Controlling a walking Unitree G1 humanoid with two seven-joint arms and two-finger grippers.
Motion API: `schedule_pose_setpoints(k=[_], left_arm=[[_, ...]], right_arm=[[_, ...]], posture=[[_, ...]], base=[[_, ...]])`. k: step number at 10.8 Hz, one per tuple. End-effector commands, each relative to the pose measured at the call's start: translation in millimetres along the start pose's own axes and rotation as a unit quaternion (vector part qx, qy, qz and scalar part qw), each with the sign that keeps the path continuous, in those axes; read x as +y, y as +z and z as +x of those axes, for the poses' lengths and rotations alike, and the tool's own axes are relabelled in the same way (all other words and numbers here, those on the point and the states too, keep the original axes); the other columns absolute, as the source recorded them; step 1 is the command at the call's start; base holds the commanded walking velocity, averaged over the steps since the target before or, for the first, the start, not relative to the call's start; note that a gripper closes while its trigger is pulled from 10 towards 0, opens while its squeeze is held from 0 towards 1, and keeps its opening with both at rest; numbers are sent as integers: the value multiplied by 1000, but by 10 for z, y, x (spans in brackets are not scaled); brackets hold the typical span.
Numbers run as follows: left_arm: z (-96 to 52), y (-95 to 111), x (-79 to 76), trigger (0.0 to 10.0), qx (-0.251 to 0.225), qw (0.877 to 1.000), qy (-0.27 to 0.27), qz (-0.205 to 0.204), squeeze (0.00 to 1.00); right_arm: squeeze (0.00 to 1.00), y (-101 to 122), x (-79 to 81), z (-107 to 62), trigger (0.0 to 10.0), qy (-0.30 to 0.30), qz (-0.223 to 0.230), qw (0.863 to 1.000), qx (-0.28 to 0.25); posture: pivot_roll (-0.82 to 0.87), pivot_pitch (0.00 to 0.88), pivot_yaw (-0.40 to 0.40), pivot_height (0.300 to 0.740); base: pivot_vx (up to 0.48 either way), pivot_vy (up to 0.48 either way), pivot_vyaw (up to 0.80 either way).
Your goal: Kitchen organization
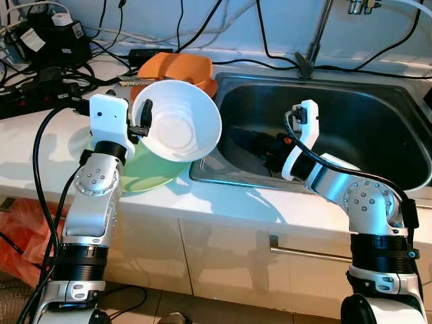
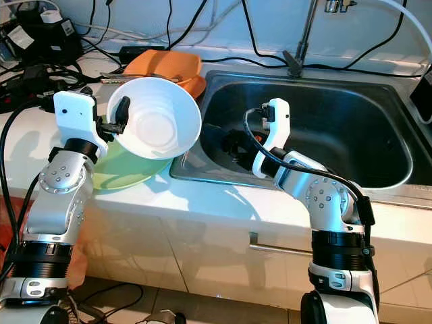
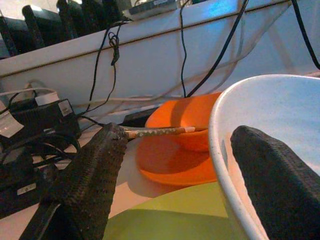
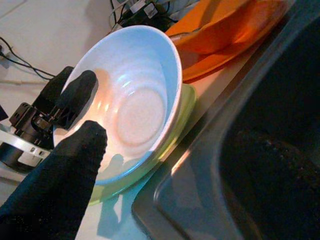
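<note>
A white counter (image 1: 223, 209) runs across the middle of the head views, with a steel sink (image 1: 378, 128) sunk into its right half and white cabinet doors (image 1: 223, 256) below it. At the upper left of the frame a tangle of black cables and power bricks (image 1: 40, 47) lies against the wall. Just left of the sink a green plate (image 1: 152, 177) rests flat on the counter, and behind it, towards upper centre, sit orange dishes (image 1: 182, 69), one in the other. Above the green plate, at centre left, a white bowl (image 1: 177, 121) is tilted on its side with its hollow facing the sink and the camera. The left gripper (image 1: 140, 121) stands open around the bowl's rim at its left edge, one black finger (image 3: 272, 180) inside the bowl and the other outside. The right gripper (image 1: 266, 145) points about level above the sink at frame centre, over the dark basin; I cannot tell whether its fingers are apart or together.
</note>
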State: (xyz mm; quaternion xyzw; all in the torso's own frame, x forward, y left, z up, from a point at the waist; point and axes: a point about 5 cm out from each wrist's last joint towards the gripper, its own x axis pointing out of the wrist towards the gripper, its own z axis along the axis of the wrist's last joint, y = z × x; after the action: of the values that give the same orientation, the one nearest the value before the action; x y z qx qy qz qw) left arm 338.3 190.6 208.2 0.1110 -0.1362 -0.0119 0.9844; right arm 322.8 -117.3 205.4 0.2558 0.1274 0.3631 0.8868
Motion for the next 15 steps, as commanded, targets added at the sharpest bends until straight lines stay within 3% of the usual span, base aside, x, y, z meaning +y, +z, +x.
schedule_pose_setpoints(k=[1,3,4,5,7,10,15], left_arm=[[9,60,19,0,-17,1000,3,6,0],[9,60,19,0,-17,1000,3,6,0],[-26,63,20,0,-28,999,7,15,0],[-32,69,25,0,-30,999,10,17,0],[-21,80,68,0,-32,999,18,20,0],[-28,82,92,0,-35,999,24,23,0],[-50,80,92,0,-36,999,25,23,0]], right_arm=[[0,21,13,1,10000,5,3,1000,-1],[0,21,13,1,10000,5,3,1000,-1],[0,75,46,362,10000,13,5,999,31],[0,100,34,450,10000,1,-6,999,32],[0,223,-83,460,10000,-61,-56,997,-3],[0,301,-173,500,10000,-83,-67,994,-10],[0,164,70,696,10000,19,-59,996,62]], posture=[[65,47,23,740],[65,47,23,740],[86,76,3,740],[86,74,3,740],[84,71,2,740],[88,70,1,740],[97,82,-5,740]], base=[[0,0,0],[0,0,0],[0,0,0],[0,0,0],[0,0,0],[0,0,0],[0,0,0]])
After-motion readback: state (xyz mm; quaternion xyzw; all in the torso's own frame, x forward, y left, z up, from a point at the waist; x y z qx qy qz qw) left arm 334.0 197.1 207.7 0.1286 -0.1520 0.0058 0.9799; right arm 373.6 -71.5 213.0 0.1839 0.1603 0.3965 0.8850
